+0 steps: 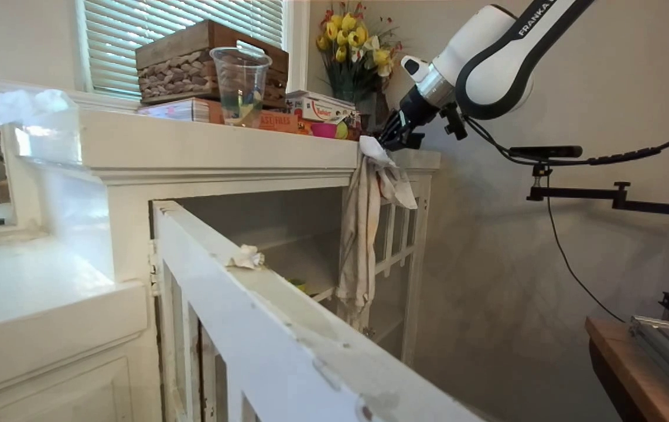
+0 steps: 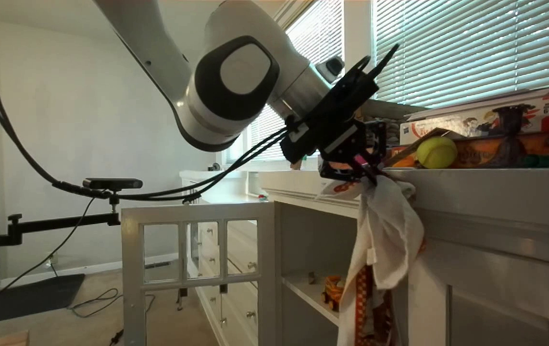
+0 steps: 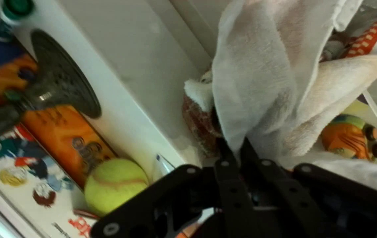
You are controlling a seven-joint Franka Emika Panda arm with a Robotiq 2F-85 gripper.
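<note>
Nearly closed, the hand (image 3: 236, 148) is pinching a bunched fold of a white dish towel (image 2: 392, 230) with checked red-orange bands. From that pinch the dish towel is hanging down the front of the white cabinet (image 1: 126, 246), beside the edge of its top surface (image 1: 217, 146); whether any cloth is also resting on that edge is not showing clearly. In an exterior view, a tennis ball (image 2: 436, 152) is sitting on the surface near the hand, to its right, and a dark flared stand (image 2: 511, 127) is standing farther right. Left of the hanging cloth, an orange toy car (image 2: 333, 290) is resting on a shelf (image 2: 309, 298) inside the cabinet, and farther left a paned door (image 2: 132, 269) is standing open.

The grip is looking like the weakest point: only a narrow gather is being held, so the cloth's own weight, or a tug, could be drawing it out. Its loose tail could be catching on the shelf edge or dragging the toy car off, if pulled sideways. A low swing of the hand could be knocking the tennis ball, which, being round and close to the edge, could be rolling off the surface.
</note>
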